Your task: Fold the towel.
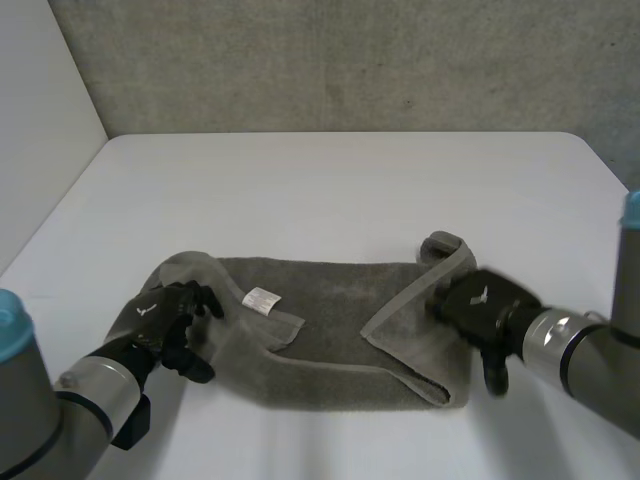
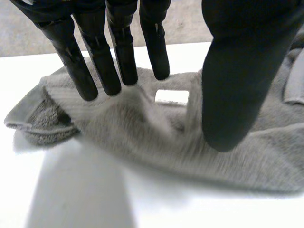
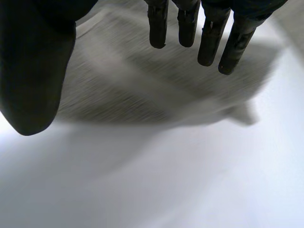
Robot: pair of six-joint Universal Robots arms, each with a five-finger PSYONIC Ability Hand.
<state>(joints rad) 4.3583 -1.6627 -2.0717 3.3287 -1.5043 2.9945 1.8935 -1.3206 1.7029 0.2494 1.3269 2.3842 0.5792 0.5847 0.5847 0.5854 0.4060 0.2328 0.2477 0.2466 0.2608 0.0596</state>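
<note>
A grey towel lies crumpled on the white table, with its right end turned back over the middle and its left end bunched up. A white label shows near the left end. My left hand hovers at the towel's left end. In the left wrist view its fingers are straight and its thumb stands apart over the towel and the label, with nothing pinched. My right hand is at the towel's right end. Its fingers are straight and spread above the towel, holding nothing.
The far half of the table is bare white surface. A grey wall runs behind it and a pale wall stands along its left side. The towel lies close to the near edge, between both arms.
</note>
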